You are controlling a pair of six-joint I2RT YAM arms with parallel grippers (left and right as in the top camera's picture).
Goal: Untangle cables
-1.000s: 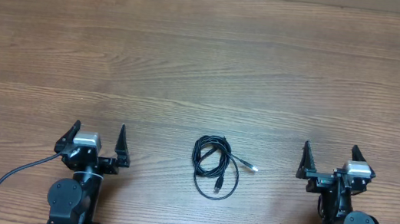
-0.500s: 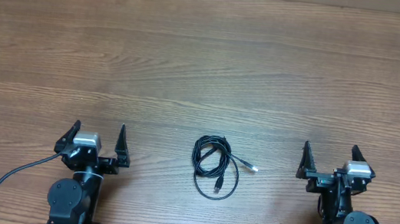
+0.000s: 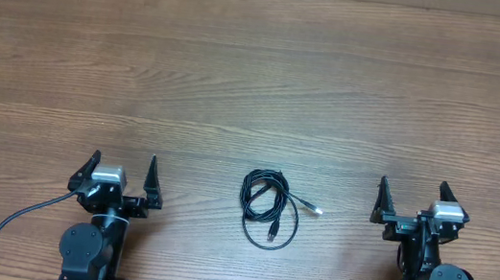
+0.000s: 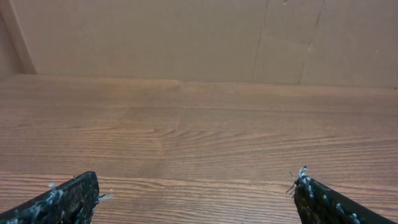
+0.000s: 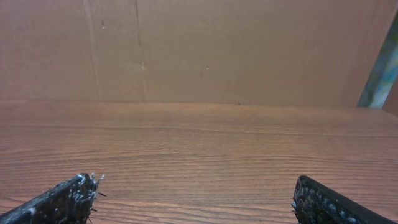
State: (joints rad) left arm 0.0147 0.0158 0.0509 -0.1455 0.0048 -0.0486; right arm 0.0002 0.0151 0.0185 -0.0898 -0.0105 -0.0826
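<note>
Near the front edge of the brown wood-grain table (image 3: 238,80), midway between my two arms, the thin black cables (image 3: 277,211) lie in one small coiled tangle. The loops overlap, and I cannot tell the cords apart from overhead. One white-tipped plug (image 3: 318,210) pokes out of the tangle toward the right arm, and a dark plug end rests inside the lower loop.

The left hand (image 3: 124,158) sits well apart from the tangle on its left, with its fingers spread wide and holding nothing. The right hand (image 3: 413,186) sits well apart on the other side, equally spread and empty. A thick black wire (image 3: 7,224) curves from the left gripper's wrist toward the table's front edge.

Beyond the tangle, bare wood runs broadly to the table's far edge at the top of the overhead view, and out to both sides.

From the left wrist, the left hand (image 4: 198,177) shows only two dark fingertips in the bottom corners, with bare table between them and a tan panelled wall (image 4: 155,37) at the far edge. The right wrist view of the right hand (image 5: 193,182) is much the same.
</note>
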